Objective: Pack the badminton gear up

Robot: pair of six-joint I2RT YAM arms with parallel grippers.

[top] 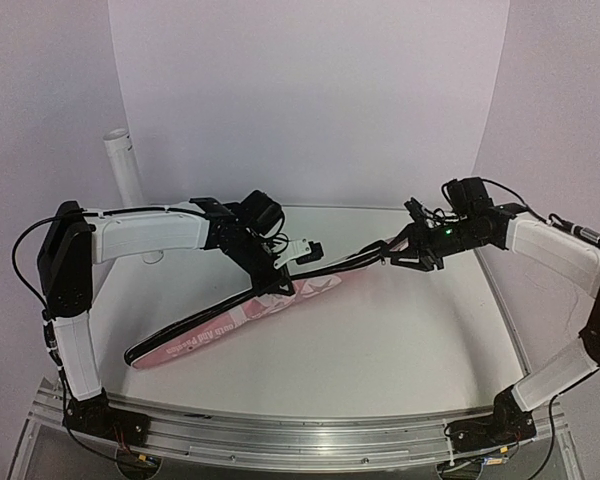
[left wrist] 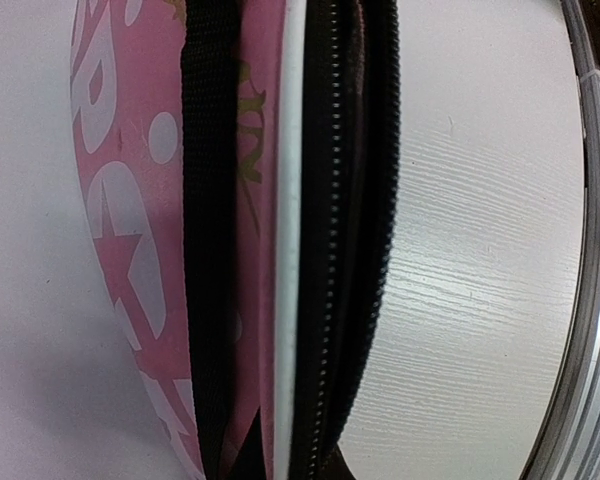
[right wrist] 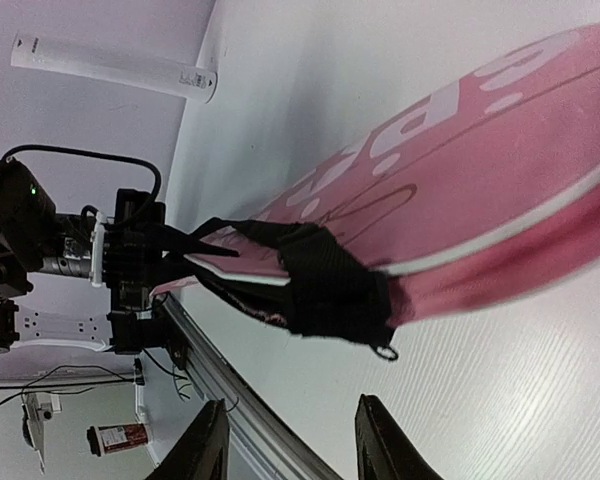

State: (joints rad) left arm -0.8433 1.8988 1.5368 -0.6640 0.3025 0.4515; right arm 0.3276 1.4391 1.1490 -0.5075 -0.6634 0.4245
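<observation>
The long pink bag [top: 220,325] lies slantwise across the table, its right end lifted. My left gripper [top: 280,268] is shut on the bag's upper edge near the middle. The left wrist view shows the bag [left wrist: 110,200], its black strap [left wrist: 208,250], white piping and the black zipper [left wrist: 325,250] up close, with no fingers in sight. My right gripper [top: 395,255] hovers at the bag's right end and stands open [right wrist: 295,445] with nothing between its fingers. A small zip pull [right wrist: 383,352] hangs from the bag's black end piece [right wrist: 335,290] just above it. The badminton gear is out of view.
A tall white tube [top: 125,170] stands at the back left, also seen as the tube [right wrist: 110,68] in the right wrist view. An aluminium rail [top: 310,435] runs along the near table edge. White walls close in the back and both sides.
</observation>
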